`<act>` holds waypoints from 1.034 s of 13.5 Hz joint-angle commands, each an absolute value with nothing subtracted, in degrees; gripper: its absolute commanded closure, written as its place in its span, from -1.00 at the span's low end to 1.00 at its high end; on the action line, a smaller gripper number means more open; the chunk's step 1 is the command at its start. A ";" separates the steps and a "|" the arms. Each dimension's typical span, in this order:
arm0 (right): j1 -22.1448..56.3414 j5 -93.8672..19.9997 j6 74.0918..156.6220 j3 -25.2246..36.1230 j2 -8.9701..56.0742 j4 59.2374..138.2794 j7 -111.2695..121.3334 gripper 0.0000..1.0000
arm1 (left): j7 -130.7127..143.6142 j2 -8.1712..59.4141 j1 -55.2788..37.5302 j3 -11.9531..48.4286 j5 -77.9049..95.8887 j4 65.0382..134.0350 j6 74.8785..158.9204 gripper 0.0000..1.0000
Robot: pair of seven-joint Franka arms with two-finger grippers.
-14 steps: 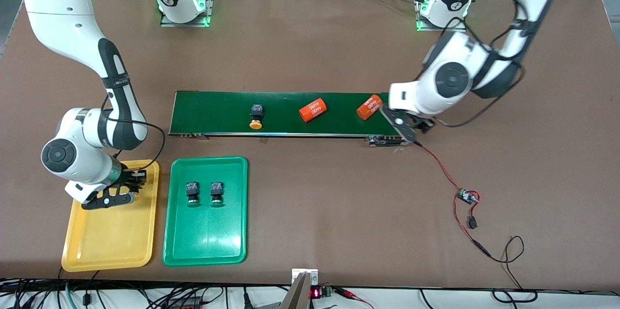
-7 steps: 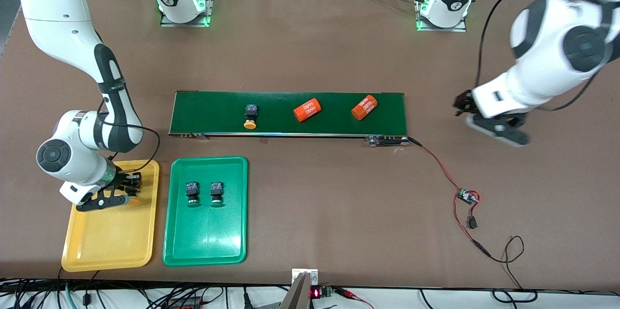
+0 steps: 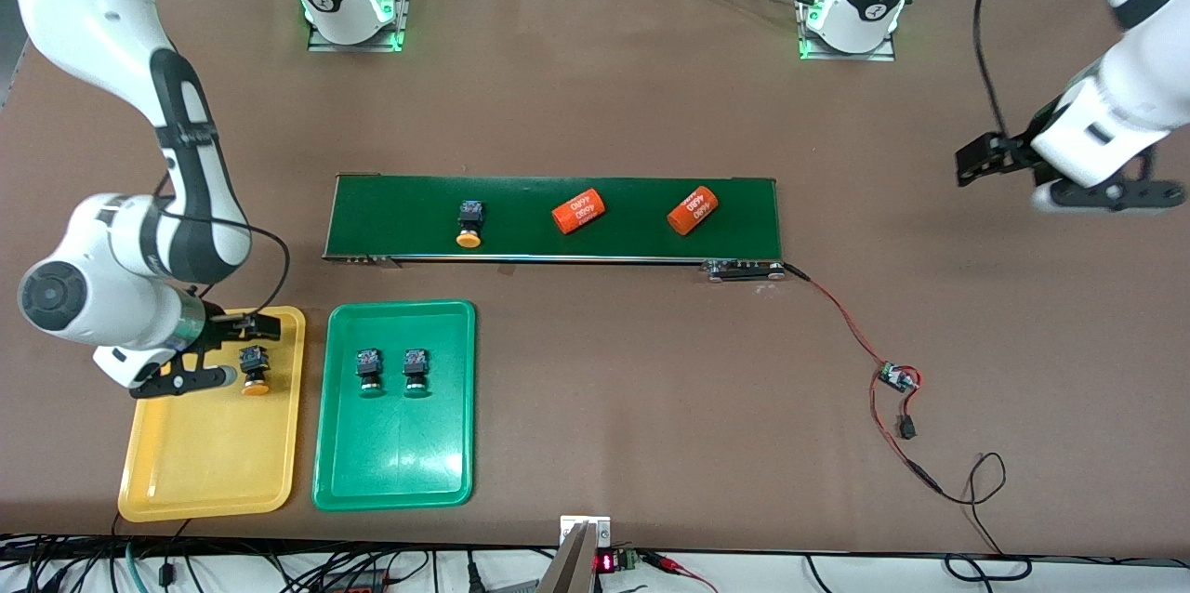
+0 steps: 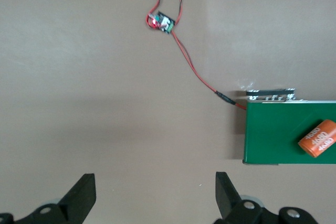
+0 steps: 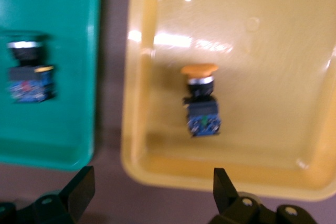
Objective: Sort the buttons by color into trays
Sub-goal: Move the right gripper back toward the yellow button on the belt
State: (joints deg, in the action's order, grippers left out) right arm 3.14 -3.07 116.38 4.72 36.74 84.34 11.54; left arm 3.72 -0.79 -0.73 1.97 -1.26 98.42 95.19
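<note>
A yellow-capped button (image 3: 253,368) lies loose in the yellow tray (image 3: 209,454), near the tray's end farthest from the front camera. My right gripper (image 3: 228,353) hangs open over that end, holding nothing. In the right wrist view the button (image 5: 201,100) rests on the yellow tray (image 5: 262,40), apart from the right gripper (image 5: 152,192). Two green buttons (image 3: 369,370) (image 3: 415,370) sit side by side in the green tray (image 3: 395,454). Another yellow button (image 3: 469,223) lies on the dark-green belt (image 3: 558,244). My left gripper (image 3: 1060,179) is open and empty over bare table at the left arm's end.
Two orange cylinders (image 3: 577,208) (image 3: 693,208) lie on the belt. A red-and-black wire runs from the belt's end to a small circuit board (image 3: 897,377). In the left wrist view the belt's end (image 4: 278,135), one cylinder (image 4: 318,138) and the board (image 4: 160,22) show.
My right gripper opened, let the yellow button go in the yellow tray and rose. My left arm swung away from the belt's end. The things on the belt slid toward the right arm's end.
</note>
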 commanded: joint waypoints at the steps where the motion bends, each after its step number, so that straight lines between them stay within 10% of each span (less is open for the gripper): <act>1: 7.10 -3.78 111.63 4.22 30.52 88.49 3.90 -1.00 | 3.87 1.57 -4.22 -1.49 -0.97 93.26 93.25 -1.00; 14: 18.62 -6.06 123.02 -4.31 18.12 112.82 -16.42 -1.00 | 2.55 0.79 0.26 1.84 -1.05 93.87 93.43 -1.00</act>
State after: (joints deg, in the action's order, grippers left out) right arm 17.43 -6.46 118.61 -3.97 22.14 105.48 -13.65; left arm 3.53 1.13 -1.30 0.31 -1.26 94.24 94.26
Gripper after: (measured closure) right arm 0.000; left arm 0.000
